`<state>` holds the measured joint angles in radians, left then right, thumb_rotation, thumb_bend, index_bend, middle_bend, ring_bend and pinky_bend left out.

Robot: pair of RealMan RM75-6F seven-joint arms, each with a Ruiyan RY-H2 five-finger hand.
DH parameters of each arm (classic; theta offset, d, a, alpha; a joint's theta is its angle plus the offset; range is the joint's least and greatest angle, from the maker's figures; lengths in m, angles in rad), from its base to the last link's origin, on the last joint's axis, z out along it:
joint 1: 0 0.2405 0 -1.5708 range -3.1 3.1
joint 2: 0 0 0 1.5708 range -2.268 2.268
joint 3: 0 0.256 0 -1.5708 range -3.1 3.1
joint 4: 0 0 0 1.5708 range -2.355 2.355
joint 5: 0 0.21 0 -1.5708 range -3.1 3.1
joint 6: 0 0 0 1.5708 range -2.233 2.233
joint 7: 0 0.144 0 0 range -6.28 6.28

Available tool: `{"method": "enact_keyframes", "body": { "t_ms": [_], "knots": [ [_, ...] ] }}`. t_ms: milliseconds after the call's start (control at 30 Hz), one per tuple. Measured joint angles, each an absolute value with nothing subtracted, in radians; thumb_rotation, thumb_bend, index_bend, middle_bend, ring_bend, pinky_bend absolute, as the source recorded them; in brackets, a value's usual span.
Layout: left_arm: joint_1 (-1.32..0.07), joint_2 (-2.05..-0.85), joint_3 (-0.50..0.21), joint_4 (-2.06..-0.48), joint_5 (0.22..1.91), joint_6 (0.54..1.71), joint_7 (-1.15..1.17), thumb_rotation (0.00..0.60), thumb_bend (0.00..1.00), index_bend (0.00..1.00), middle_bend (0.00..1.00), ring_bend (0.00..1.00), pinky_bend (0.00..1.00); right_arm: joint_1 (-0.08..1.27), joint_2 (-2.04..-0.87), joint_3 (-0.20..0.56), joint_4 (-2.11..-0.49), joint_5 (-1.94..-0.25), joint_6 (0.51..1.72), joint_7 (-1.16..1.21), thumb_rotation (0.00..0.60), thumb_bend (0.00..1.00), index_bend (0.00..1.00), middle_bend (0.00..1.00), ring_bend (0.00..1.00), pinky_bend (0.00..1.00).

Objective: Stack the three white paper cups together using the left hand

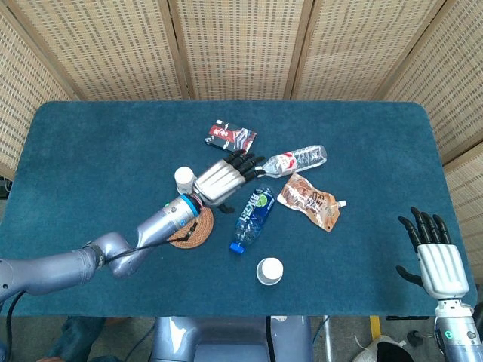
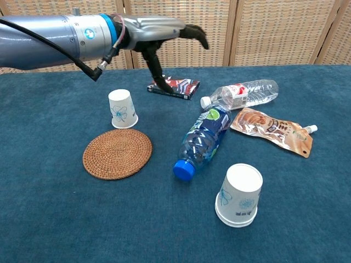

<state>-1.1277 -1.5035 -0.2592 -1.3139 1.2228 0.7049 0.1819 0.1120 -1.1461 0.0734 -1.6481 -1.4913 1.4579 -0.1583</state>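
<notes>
Two white paper cups sit upside down, one over the other (image 2: 238, 195), near the front of the blue counter (image 1: 90, 151). The third cup (image 2: 122, 108) stands upside down too, farther back, just behind the round woven mat (image 2: 117, 153). The left hand (image 1: 220, 179) hangs in the air above the counter with its fingers spread, holding nothing. A blue-capped bottle (image 2: 202, 141) lies between the cups. The right hand (image 1: 441, 265) is off to the side, fingers wide apart, with nothing in it.
</notes>
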Motion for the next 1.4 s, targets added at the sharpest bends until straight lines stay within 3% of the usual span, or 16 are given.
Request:
{"method": "enact_keyframes", "body": {
  "t_ms": [167,367,967,1200,1400],
  "knots": [
    [-1.111,-1.512,-0.257,-1.159,1.064,0.643,0.192,0.600,0.00,0.16,0.04,0.08,0.12,0.114,-1.150,0.076,-1.645,-1.488,1.457,-0.163,0.600,0.00,0.17,0.00,0.00,0.00],
    [-1.094,-1.546,-0.242,-1.040,0.985,0.559,0.151,0.600,0.00,0.20,0.07,0.13,0.15,0.115,-1.152,0.076,-1.644,-1.484,1.454,-0.166,0.600,0.00,0.17,0.00,0.00,0.00],
    [-1.061,-1.622,-0.220,-0.910,0.994,0.506,0.037,0.600,0.00,0.37,0.21,0.26,0.28,0.114,-1.147,0.077,-1.645,-1.483,1.457,-0.156,0.600,0.00,0.17,0.00,0.00,0.00],
    [-1.058,-1.660,-0.220,-0.871,1.044,0.537,0.015,0.600,0.04,0.58,0.42,0.43,0.41,0.114,-1.148,0.080,-1.641,-1.476,1.456,-0.155,0.600,0.00,0.16,0.00,0.00,0.00],
    [-1.053,-1.646,-0.223,-0.902,1.081,0.571,0.006,0.600,0.06,0.60,0.44,0.45,0.44,0.117,-1.150,0.081,-1.637,-1.471,1.450,-0.153,0.600,0.00,0.16,0.00,0.00,0.00]
  ]
}}
